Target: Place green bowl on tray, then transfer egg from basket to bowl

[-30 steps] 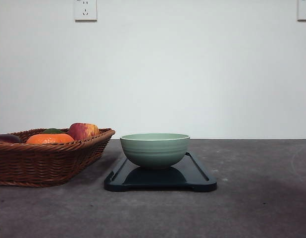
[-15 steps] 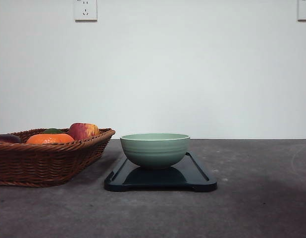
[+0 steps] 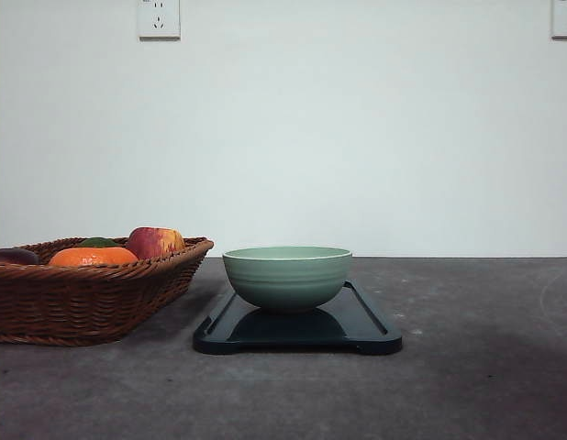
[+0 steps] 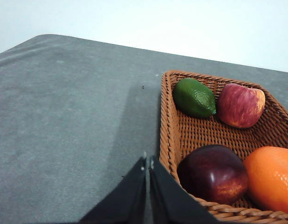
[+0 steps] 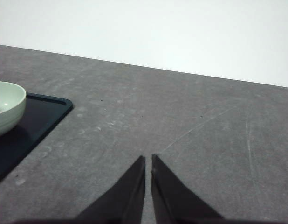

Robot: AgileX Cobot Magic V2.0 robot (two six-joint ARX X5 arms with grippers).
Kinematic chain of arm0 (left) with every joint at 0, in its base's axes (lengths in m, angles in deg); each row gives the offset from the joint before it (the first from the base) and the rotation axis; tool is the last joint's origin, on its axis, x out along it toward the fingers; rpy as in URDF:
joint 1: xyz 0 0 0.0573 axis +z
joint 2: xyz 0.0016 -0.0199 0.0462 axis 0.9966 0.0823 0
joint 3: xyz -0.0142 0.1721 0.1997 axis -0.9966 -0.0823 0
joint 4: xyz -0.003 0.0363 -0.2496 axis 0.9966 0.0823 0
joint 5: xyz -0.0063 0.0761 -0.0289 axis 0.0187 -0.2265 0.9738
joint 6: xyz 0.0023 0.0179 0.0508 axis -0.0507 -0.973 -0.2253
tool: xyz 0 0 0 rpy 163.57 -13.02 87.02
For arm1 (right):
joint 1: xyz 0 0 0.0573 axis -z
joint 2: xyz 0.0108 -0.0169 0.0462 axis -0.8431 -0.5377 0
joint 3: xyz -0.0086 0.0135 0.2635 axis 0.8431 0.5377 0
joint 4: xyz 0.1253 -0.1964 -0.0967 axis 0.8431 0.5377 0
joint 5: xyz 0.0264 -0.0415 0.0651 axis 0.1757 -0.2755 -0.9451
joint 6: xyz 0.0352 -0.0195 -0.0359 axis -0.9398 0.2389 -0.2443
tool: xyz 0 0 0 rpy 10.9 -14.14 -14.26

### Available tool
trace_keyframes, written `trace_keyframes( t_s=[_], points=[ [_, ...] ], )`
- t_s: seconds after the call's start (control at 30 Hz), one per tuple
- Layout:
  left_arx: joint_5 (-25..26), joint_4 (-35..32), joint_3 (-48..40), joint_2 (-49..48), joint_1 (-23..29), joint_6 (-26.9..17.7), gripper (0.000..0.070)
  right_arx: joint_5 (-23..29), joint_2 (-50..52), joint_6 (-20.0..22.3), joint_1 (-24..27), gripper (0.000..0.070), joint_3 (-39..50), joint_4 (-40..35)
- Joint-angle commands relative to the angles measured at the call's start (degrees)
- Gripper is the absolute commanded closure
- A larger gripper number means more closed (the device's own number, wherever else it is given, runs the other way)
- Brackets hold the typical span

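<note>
Left gripper (image 4: 147, 163): fingers pressed together, empty, hanging just outside the wicker basket (image 4: 168, 121) rim. Right gripper (image 5: 148, 161): also closed on nothing, over bare table (image 5: 190, 121), well clear of the tray (image 3: 366, 325). Green bowl (image 3: 287, 275) sits on the tray. I spot no egg among the lime (image 4: 194, 97), apple (image 4: 240, 105), dark plum (image 4: 213, 172) and orange (image 4: 270, 182); a faint pinkish spot inside the bowl is unclear. My plan: check the bowl before reaching.

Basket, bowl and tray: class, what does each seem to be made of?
Brown woven basket: wicker, matt, visible strands and braided rim. Pale mint-green round bowl: likely ceramic or plastic, smooth, faint ridges, soft sheen. Dark rectangular tray: probably plastic, glossy, since it mirrors the bowl.
</note>
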Motion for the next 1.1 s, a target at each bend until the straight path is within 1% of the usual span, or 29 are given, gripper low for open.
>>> trace_keyframes(
  t_s=[0.0, 1.07],
  points=[
    [0.0, -1.0, -1.1, 0.0, 0.1, -0.9, 0.0700, 0.0, 0.0, -1.0, 0.1, 0.0683, 0.2, -0.6],
    [0.0, -1.0, -1.1, 0.0, 0.1, -0.9, 0.0700, 0.0, 0.0, -1.0, 0.1, 0.0683, 0.2, -0.6]
  ],
)
